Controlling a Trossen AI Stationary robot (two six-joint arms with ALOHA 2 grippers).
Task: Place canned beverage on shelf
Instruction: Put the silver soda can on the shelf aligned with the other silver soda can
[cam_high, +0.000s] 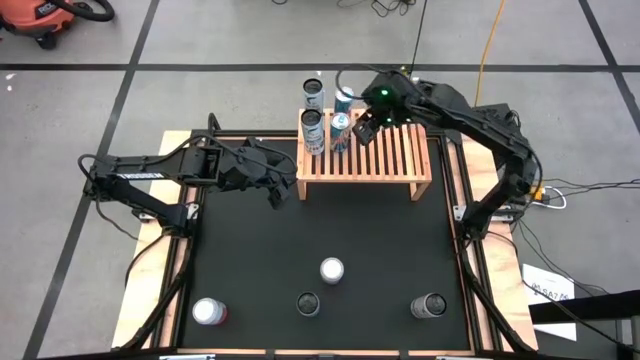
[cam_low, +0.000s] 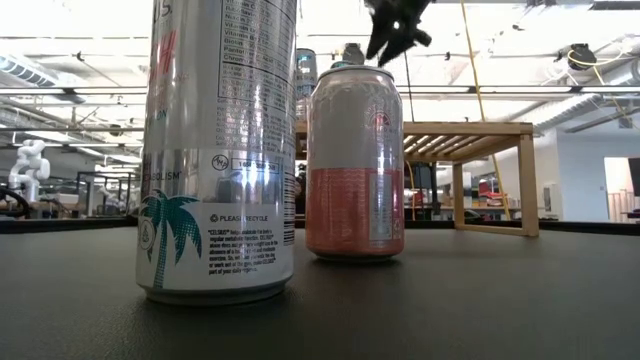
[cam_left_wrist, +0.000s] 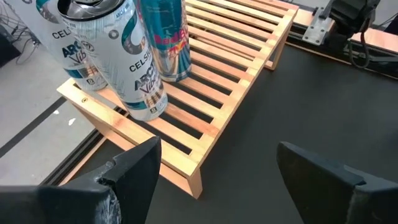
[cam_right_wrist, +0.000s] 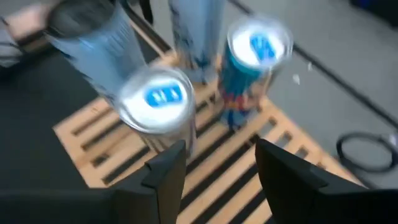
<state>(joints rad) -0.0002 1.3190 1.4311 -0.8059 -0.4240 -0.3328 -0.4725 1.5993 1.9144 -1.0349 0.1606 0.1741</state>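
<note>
The light-wood slatted shelf (cam_high: 380, 160) stands at the table's far middle. Several cans stand upright on its left end: two tall silver cans (cam_high: 312, 130) (cam_high: 314, 95) and two blue cans (cam_high: 340, 130) (cam_high: 343, 98). My right gripper (cam_high: 364, 126) hovers above the shelf just right of the nearer blue can, open and empty; that can (cam_right_wrist: 155, 102) shows in front of its fingers, not between them. My left gripper (cam_high: 281, 192) is raised by the shelf's left end, open and empty, facing the silver cans (cam_left_wrist: 140, 68).
Several more cans stand on the black mat near the front edge: a white-topped one (cam_high: 331, 270), a dark one (cam_high: 308, 303), one at the right (cam_high: 430, 305) and one at the left (cam_high: 208, 312). The shelf's right half (cam_high: 400, 155) is bare slats.
</note>
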